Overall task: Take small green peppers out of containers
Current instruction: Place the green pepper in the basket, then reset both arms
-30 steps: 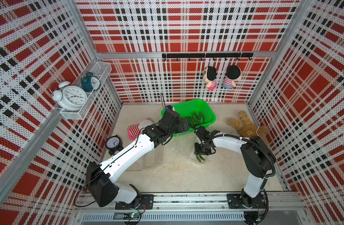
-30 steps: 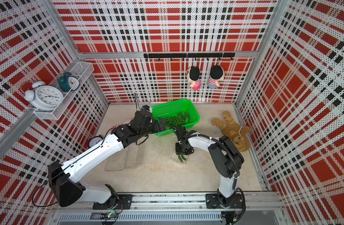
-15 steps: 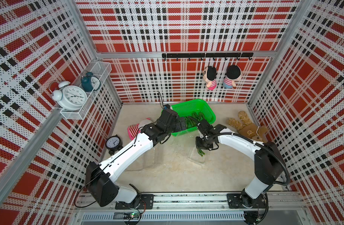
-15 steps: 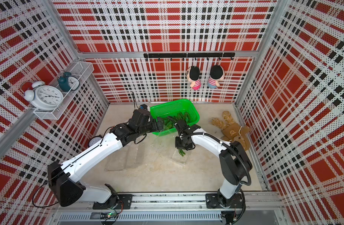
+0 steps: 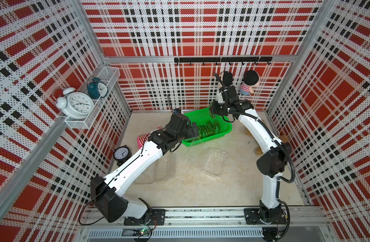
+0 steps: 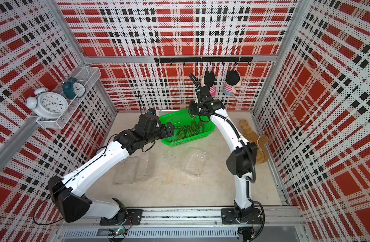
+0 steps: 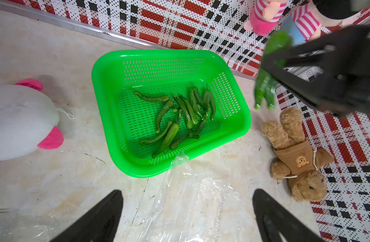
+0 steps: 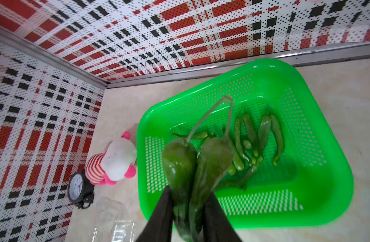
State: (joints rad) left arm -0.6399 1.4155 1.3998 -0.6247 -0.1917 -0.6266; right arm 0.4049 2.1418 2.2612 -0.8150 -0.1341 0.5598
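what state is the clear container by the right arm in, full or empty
Empty: the clear container shows only bare plastic; small green peppers lie in the green basket.

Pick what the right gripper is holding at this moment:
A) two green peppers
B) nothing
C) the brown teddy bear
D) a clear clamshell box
A: in the right wrist view the right gripper has its fingers closed on two green peppers, above the green basket.
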